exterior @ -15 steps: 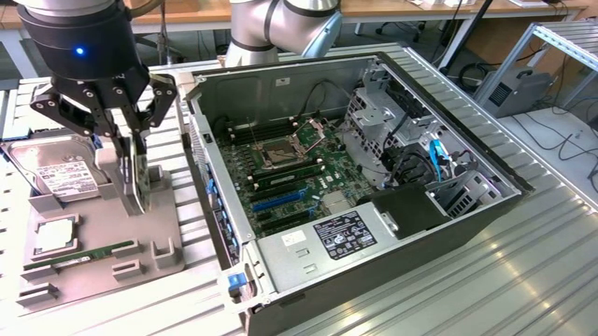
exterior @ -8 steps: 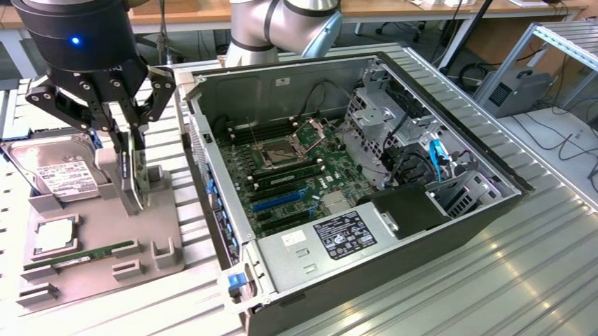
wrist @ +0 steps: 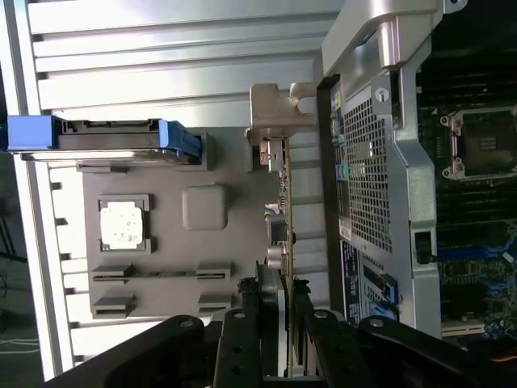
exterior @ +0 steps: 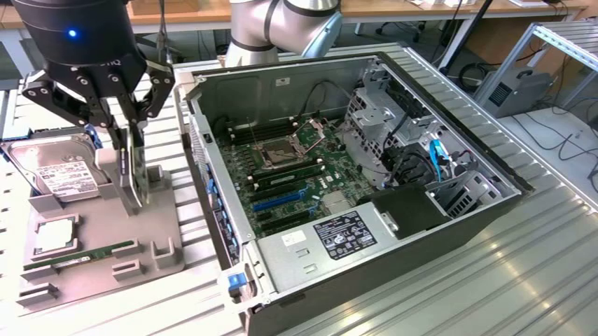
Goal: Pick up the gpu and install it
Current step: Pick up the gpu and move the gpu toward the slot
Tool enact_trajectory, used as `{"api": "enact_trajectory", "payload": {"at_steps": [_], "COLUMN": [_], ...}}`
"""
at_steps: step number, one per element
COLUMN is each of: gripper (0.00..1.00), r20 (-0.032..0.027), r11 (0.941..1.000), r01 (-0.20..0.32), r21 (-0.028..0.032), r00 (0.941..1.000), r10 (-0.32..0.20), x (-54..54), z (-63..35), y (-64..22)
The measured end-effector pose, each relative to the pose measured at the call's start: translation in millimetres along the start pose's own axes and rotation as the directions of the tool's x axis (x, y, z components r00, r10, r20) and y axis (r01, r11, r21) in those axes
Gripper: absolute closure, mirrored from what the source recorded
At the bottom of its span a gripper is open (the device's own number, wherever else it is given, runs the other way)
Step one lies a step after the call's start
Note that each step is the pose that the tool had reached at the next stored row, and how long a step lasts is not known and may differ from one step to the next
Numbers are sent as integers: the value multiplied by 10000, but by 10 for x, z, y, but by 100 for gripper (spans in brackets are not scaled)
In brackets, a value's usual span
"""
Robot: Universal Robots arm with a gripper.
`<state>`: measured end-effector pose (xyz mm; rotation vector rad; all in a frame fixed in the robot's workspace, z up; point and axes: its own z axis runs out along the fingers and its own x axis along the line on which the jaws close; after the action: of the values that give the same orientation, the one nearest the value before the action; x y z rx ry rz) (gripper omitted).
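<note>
Black gripper (wrist: 283, 295) jaws clamped on gpu (wrist: 281, 194), card held edge-up above grey tray (wrist: 161, 242), just beside computer case (exterior: 421, 273). Watch your grip: thin card could tilt, strike case wall.

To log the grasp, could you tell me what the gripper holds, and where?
The gripper clamps the gpu by its top edge, at the end away from its bracket.
</note>
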<state>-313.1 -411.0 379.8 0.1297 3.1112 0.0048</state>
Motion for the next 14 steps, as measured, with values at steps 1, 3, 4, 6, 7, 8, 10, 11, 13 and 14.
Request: {"api": "enact_trajectory", "payload": {"at_steps": [1,3,4,6,7,8,10,11,13,14], "gripper": [73,73,73,73,73,73,73,73,73,73], "r20": [0,0,0,1,-1,0,0,0,0,0], "r11": [10000,10000,10000,10000,10000,10000,10000,10000,10000,10000], "r01": [0,0,0,0,0,0,0,0,0,0], "r21": [0,0,1,0,1,0,0,0,0,1], "r00": [10000,10000,10000,10000,10000,10000,10000,10000,10000,10000], "r10": [0,0,0,0,0,0,0,0,0,0], "x": [0,-1,-1,-1,-2,-2,-2,-2,-3,-3], "z": [-14,-29,-37,-51,-58,-65,-79,-85,-99,-107], "y": [0,0,0,0,0,0,0,0,0,0]}}
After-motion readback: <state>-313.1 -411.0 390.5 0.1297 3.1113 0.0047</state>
